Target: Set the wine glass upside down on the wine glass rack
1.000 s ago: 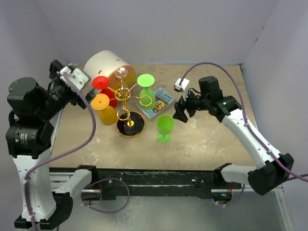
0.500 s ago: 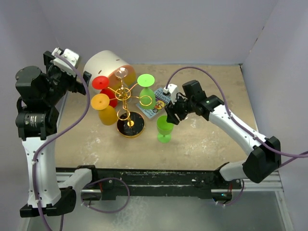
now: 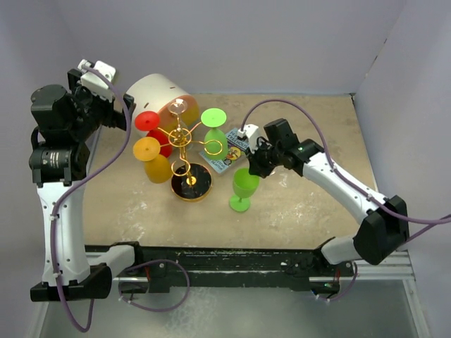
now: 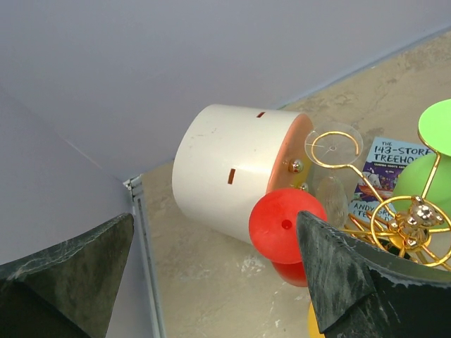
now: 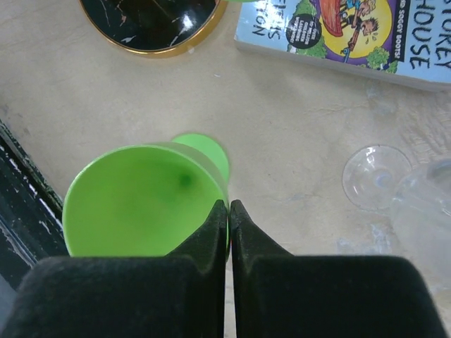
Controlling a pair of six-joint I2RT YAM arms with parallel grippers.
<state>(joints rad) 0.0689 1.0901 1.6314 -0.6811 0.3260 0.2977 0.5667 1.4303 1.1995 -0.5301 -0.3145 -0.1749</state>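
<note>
A green wine glass [image 3: 244, 186] stands open end up on the table, leaning a little, just right of the wine glass rack [image 3: 182, 137]. The rack is gold wire with a round black base [image 3: 192, 184]. My right gripper [image 3: 255, 169] is shut on the glass's rim [image 5: 227, 211], one finger inside the bowl [image 5: 141, 208] and one outside; the glass's foot [image 5: 208, 151] shows behind the bowl. Red [image 3: 146, 120], orange [image 3: 146, 149], green [image 3: 213, 117] and clear [image 3: 177, 105] glasses hang upside down on the rack. My left gripper [image 3: 116, 113] is raised at the far left, open [image 4: 215, 218] and holding nothing.
A big white cylinder [image 3: 155, 91] lies on its side behind the rack. A blue book [image 3: 232, 149] lies flat right of the rack. A clear glass [image 5: 373, 176] stands on the table by the book. Walls close in on the left, back and right.
My right gripper moved down to the green glass and shut on its rim; the glass now leans slightly. My left arm swung back and stayed open.
</note>
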